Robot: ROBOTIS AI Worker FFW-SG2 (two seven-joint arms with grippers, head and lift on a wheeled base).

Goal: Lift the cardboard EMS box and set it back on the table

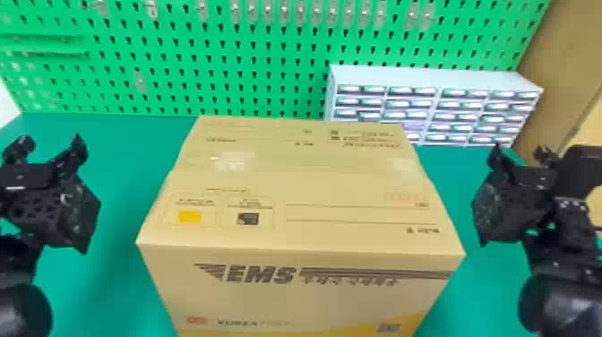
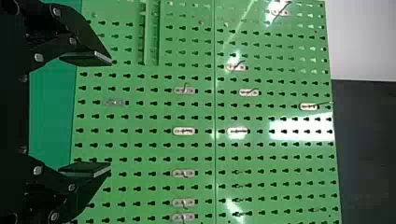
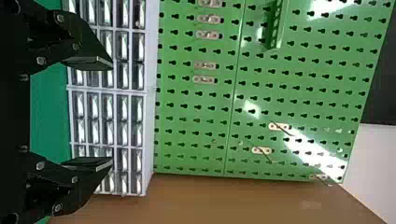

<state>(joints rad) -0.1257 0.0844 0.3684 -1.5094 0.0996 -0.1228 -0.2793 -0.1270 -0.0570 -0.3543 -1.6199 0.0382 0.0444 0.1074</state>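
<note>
The cardboard EMS box (image 1: 295,188) stands in the middle of the green table in the head view, its printed front toward me and its lid flaps closed. My left gripper (image 1: 49,145) is off the box's left side, apart from it. On the other side, my right gripper (image 1: 522,154) stands a short way from the box, not touching it. In the left wrist view the left gripper (image 2: 109,114) has its fingers spread wide with nothing between them. The right gripper (image 3: 111,114) is likewise spread and holds nothing in the right wrist view.
A white drawer cabinet (image 1: 434,78) stands behind the box to the right. The green pegboard (image 1: 224,62) rises along the back of the table (image 1: 112,152). A brown panel (image 1: 564,54) stands at the right, past the cabinet.
</note>
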